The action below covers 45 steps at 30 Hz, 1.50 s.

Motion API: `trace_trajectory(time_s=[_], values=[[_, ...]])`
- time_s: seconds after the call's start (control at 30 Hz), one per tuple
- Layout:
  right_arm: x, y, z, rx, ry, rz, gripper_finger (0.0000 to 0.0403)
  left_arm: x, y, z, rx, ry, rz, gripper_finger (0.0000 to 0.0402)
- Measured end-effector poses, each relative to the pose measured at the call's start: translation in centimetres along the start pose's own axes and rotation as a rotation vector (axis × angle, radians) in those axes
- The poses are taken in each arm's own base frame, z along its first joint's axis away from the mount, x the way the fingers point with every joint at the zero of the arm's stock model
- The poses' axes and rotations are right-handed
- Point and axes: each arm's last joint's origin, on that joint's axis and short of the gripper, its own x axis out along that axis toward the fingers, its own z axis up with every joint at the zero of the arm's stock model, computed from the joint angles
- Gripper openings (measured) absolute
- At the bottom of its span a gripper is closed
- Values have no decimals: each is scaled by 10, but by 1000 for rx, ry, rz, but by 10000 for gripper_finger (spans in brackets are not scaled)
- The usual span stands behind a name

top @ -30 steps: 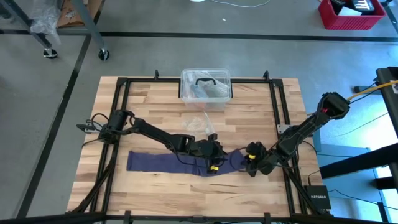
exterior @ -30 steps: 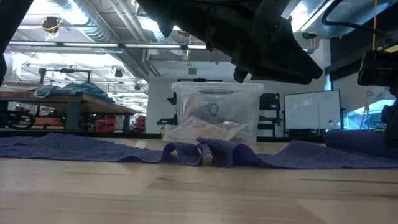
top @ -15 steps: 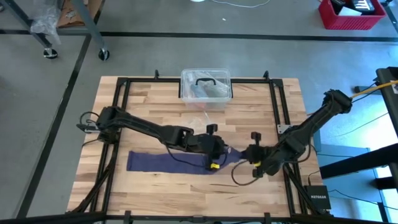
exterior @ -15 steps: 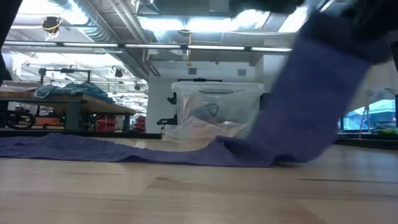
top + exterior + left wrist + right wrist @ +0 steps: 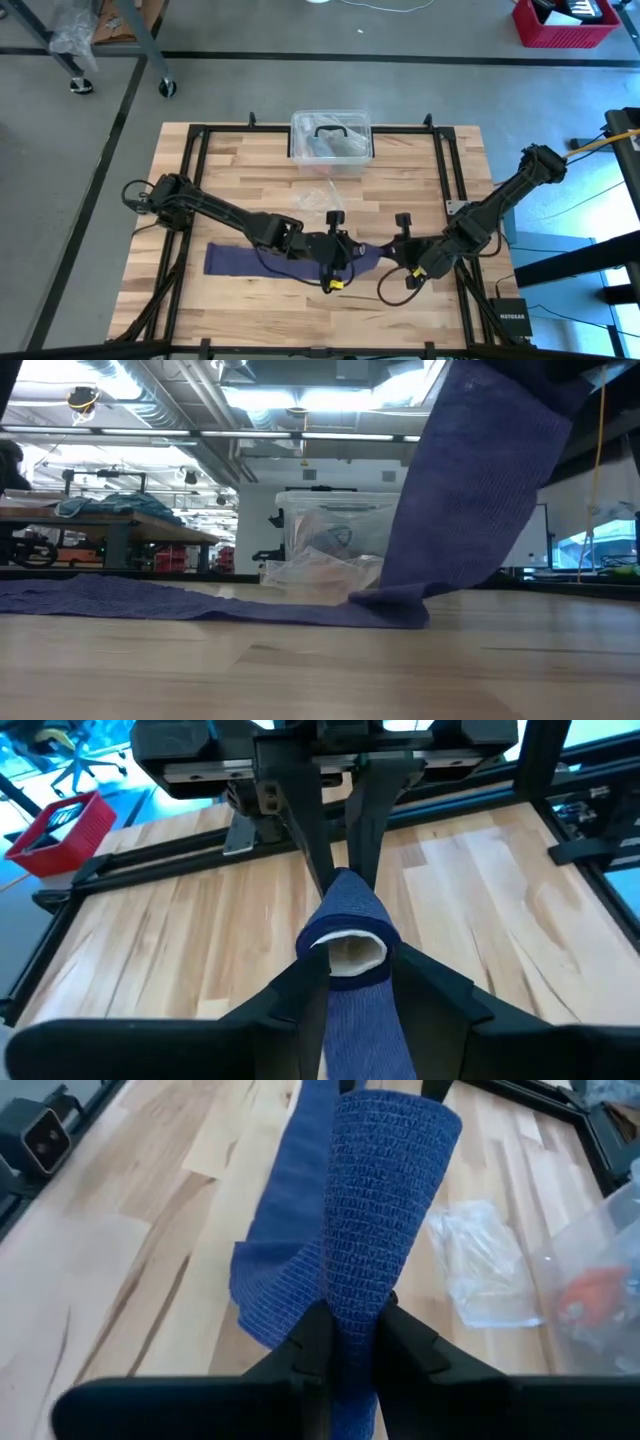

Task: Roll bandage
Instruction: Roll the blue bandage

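The dark navy-purple bandage (image 5: 250, 262) lies along the wooden table with its left stretch (image 5: 150, 600) flat on the wood. Its right end (image 5: 480, 480) is lifted steeply off the table. My left gripper (image 5: 352, 254) and my right gripper (image 5: 388, 258) face each other at that raised end, the right one shut on it, the left one still part open around it. In the left wrist view the bandage ends in a small loop with a pale inside (image 5: 345, 948), just beyond my left gripper (image 5: 348, 970). In the right wrist view the strip (image 5: 385, 1200) stands up out of my right gripper (image 5: 348, 1320). My left gripper has the raised strip (image 5: 355, 1015) between its two fingers, just behind the looped end. It comes from the table's left, slanting down, with the fingers along the strip. The loop is clear of the table. My right gripper pinches the strip (image 5: 350, 1295) flat between its two fingers, coming from the table's right and slanting down. The strip juts out past the fingers. One part (image 5: 275, 1280) drops slack to the wood.
A clear plastic box with a black handle (image 5: 332, 140) stands at the far edge. A crinkled clear wrapper (image 5: 320, 198) lies in front of it. Black frame rails (image 5: 450, 170) run along the table's sides. Bare wood (image 5: 300, 310) lies toward the near edge.
Both grippers have risen, and my right one has also rolled about its own line. The bandage's bunched right end, which lay on the table a second ago, now hangs lifted between them. The left stretch has stayed flat on the wood.
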Motion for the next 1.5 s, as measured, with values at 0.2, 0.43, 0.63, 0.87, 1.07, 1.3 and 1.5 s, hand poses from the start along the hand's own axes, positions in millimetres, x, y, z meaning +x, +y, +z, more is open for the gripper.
trace_trajectory(time_s=[0.2, 0.43, 0.63, 0.87, 1.07, 1.3, 1.5], values=[[4, 4, -1, 2, 18, 37, 52, -6, -4, 1, 29, -1, -6, 104], [11, 10, 2, 1, 8, 76, 52, -12, -7, 3, 74, -4, 14, 104], [12, 11, 5, 15, -17, 91, 52, -10, -7, -1, 90, 35, 14, 104], [12, 11, 5, 17, -24, 78, 53, -9, -7, -1, 74, 26, -6, 104], [12, 11, 4, 26, -17, 71, 53, -11, -10, -1, 78, 27, -14, 104], [13, 9, 3, 43, -10, 30, 53, -11, -10, -1, 79, 28, -8, 104], [13, 10, 5, 46, -20, 53, 53, -10, -10, 0, 84, 15, -7, 104]])
